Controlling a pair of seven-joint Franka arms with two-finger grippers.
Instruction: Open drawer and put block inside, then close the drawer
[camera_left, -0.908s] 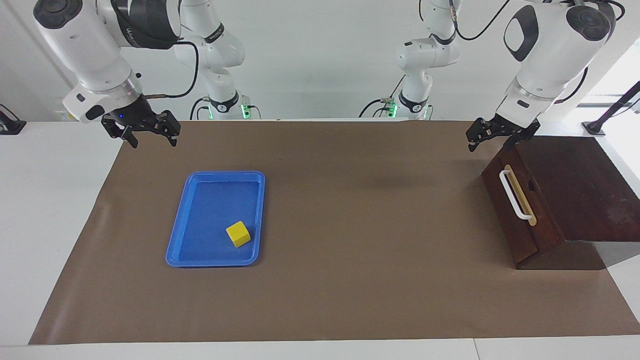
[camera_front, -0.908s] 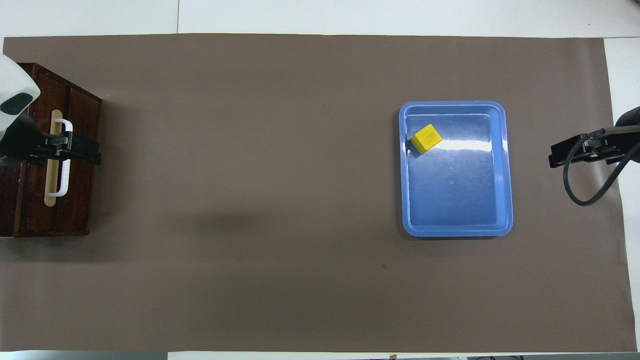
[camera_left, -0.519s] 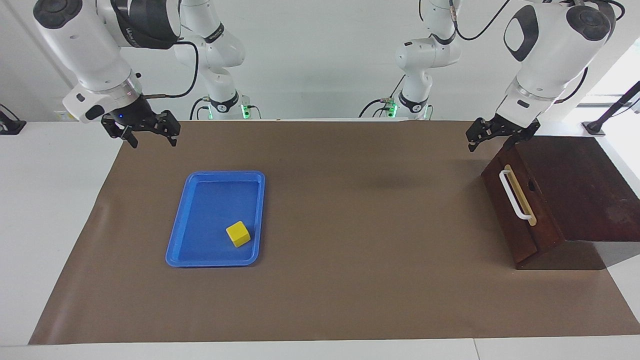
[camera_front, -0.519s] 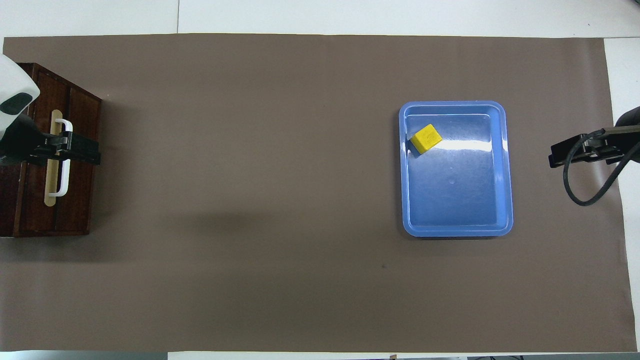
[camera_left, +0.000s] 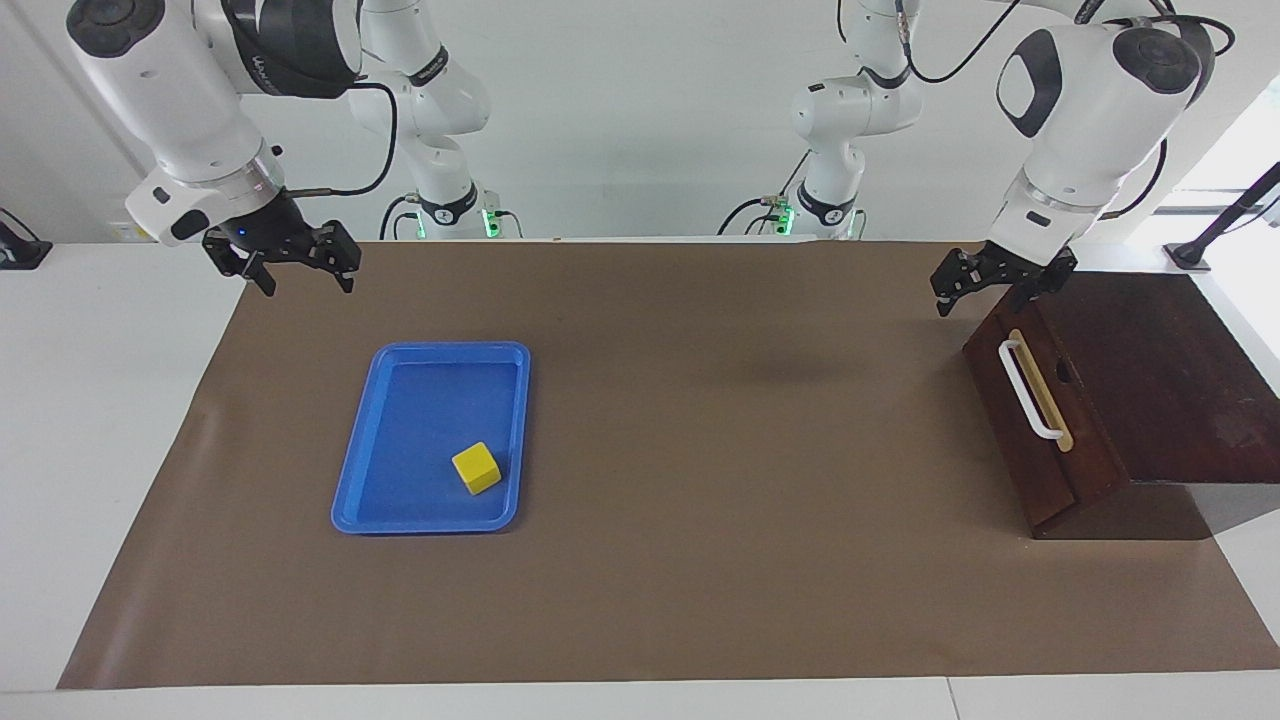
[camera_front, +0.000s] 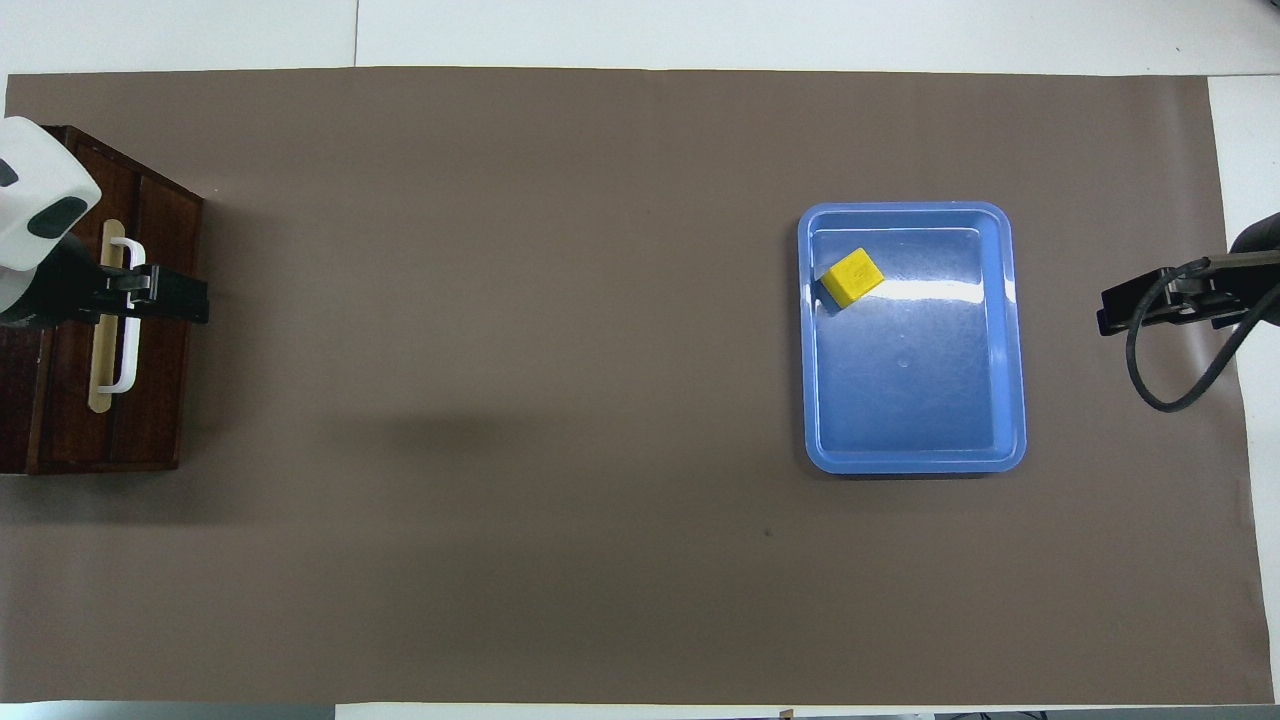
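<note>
The drawer (camera_left: 1045, 450) is shut in the dark brown box (camera_left: 1160, 370) at the left arm's end of the table. Its white bar handle (camera_left: 1030, 392) faces the table's middle and also shows in the overhead view (camera_front: 128, 350). My left gripper (camera_left: 982, 298) is open and hangs in the air above the top edge of the drawer front, clear of the handle; it also shows in the overhead view (camera_front: 140, 298). The yellow block (camera_left: 476, 467) lies in the blue tray (camera_left: 430, 347). My right gripper (camera_left: 305, 280) is open and empty, waiting above the mat's edge, apart from the tray.
The blue tray (camera_front: 1012, 340) lies on the brown mat (camera_left: 700, 500) toward the right arm's end; the block (camera_front: 852, 277) sits in the tray's corner farther from the robots. A wide stretch of bare mat lies between the tray and the box.
My left gripper has shifted a little toward the table's middle and slightly down over the drawer front. The right arm, block, tray and drawer have not moved.
</note>
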